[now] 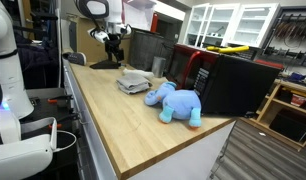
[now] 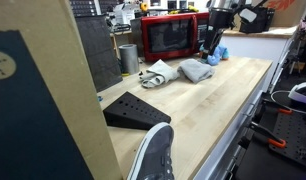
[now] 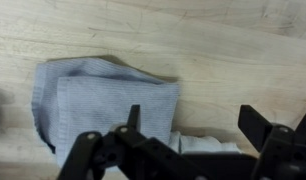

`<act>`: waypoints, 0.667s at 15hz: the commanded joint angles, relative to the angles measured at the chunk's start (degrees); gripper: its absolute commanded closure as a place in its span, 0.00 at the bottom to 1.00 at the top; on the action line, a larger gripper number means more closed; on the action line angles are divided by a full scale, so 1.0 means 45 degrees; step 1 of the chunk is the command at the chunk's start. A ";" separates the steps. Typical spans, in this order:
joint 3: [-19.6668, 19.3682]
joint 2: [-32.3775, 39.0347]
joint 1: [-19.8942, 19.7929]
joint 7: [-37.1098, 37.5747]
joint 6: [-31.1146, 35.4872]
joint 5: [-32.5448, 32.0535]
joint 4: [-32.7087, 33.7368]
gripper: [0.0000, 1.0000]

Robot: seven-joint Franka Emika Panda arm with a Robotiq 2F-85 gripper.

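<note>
Gripper (image 3: 191,120) open wide, holding nothing. Grey towel (image 3: 103,95) directly below, offset toward one finger, flat on wooden counter (image 3: 243,40). We advise: centre over thick folded edge, descend vertically, pinch all layers.

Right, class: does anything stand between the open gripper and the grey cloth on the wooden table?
Nothing visible does. In the wrist view the gripper hangs open above the grey cloth with only air between them. A white cloth shows at the grey one's edge, and the blue toy elephant lies off to one side.
</note>
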 commanded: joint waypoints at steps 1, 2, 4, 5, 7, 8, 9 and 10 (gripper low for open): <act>0.0420 0.1763 -0.0127 0.0934 0.1507 -0.0505 0.0442 0.00; 0.0528 0.2194 -0.0193 0.1170 0.1905 -0.0712 0.0548 0.00; 0.0722 0.3032 -0.0345 0.1667 0.2657 -0.1330 0.0825 0.00; 0.0806 0.3386 -0.0442 0.1951 0.2880 -0.1690 0.1043 0.00; 0.0886 0.4112 -0.0678 0.2669 0.3278 -0.2624 0.1499 0.00; 0.0880 0.4511 -0.0810 0.3085 0.3430 -0.3222 0.1750 0.00; 0.0825 0.4886 -0.0934 0.3555 0.3469 -0.3862 0.1998 0.00; 0.0743 0.5185 -0.0996 0.3975 0.3466 -0.4434 0.2214 0.00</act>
